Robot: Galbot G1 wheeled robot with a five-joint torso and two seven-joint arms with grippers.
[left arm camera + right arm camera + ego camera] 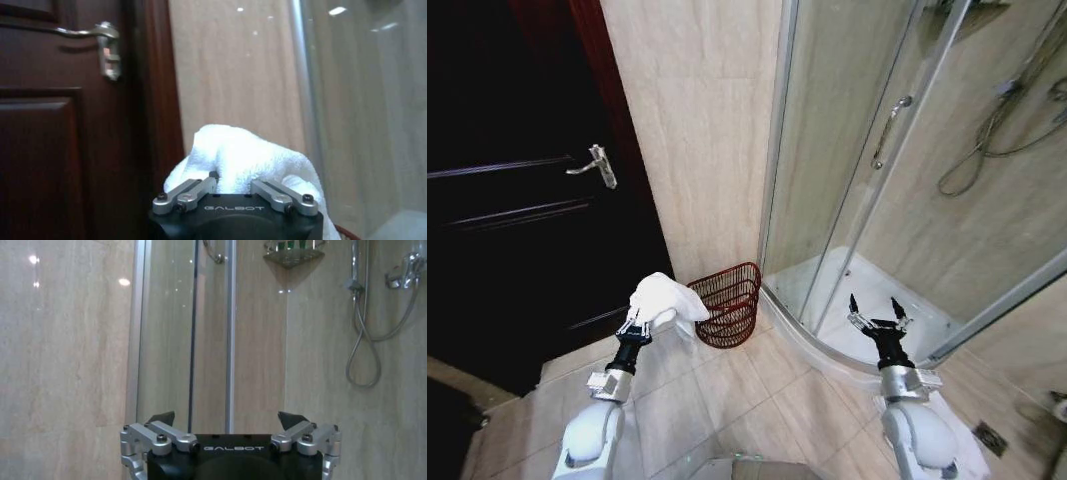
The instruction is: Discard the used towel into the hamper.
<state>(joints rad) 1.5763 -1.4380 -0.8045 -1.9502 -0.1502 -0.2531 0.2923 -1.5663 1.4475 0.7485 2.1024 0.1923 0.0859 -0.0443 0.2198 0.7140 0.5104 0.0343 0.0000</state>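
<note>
A white towel [667, 298] is bunched in my left gripper [640, 322], which is shut on it and held up above the floor, left of the hamper. From the left wrist camera the towel [245, 160] bulges over the fingers [185, 194]. The hamper [727, 303], a small reddish-brown open-weave basket, stands on the floor against the wall beside the shower enclosure. My right gripper [874, 313] is open with nothing in it, raised in front of the shower glass, and its fingers [162, 419] are spread wide.
A dark wooden door [517, 190] with a metal handle [597, 165] is at the left. The curved glass shower enclosure [897, 180] with a raised white base [827, 345] fills the right. A floor drain [990, 437] is at the lower right. Tiled floor lies between the arms.
</note>
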